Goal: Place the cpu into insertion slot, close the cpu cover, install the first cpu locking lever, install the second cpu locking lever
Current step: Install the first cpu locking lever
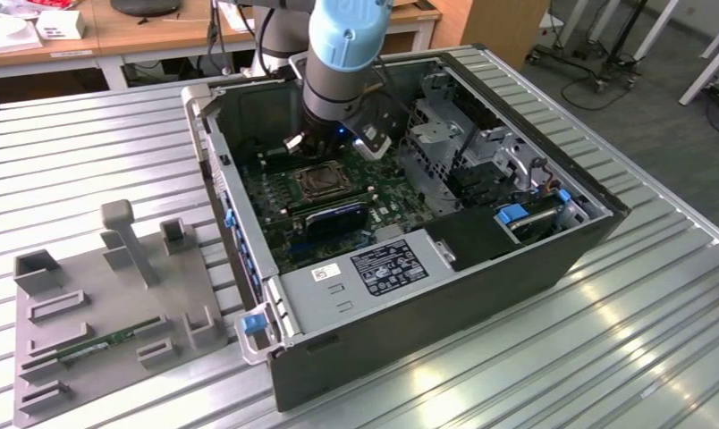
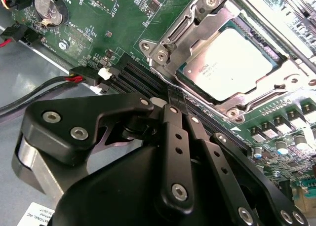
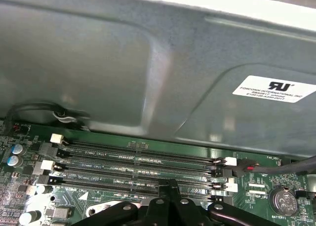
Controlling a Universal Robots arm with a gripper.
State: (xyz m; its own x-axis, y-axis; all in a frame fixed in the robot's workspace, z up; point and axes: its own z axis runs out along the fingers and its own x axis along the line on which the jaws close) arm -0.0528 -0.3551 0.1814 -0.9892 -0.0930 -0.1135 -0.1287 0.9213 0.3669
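Observation:
The cpu (image 2: 229, 56), a pale silver square chip, lies flat in the insertion slot (image 1: 324, 183) on the green motherboard. The cpu cover (image 2: 195, 31), a silver frame with a window, lies down over the chip's edges. A thin metal locking lever (image 2: 165, 73) runs along the socket's side nearest my gripper; I cannot tell whether it is latched. My gripper (image 2: 174, 95) is shut with nothing in it. Its tip (image 3: 172, 182) hovers over the black memory slots (image 3: 143, 162), beside the socket and apart from it. The arm (image 1: 335, 80) reaches down into the open computer case.
The case's grey side wall (image 3: 148, 63) stands close behind the memory slots. A coin battery (image 2: 49, 6) and red-black cables (image 2: 74, 79) sit nearby. A drive cage (image 1: 455, 143) fills the case on the exterior view's right. A grey fixture tray (image 1: 49, 375) holds a green memory stick (image 1: 109, 344).

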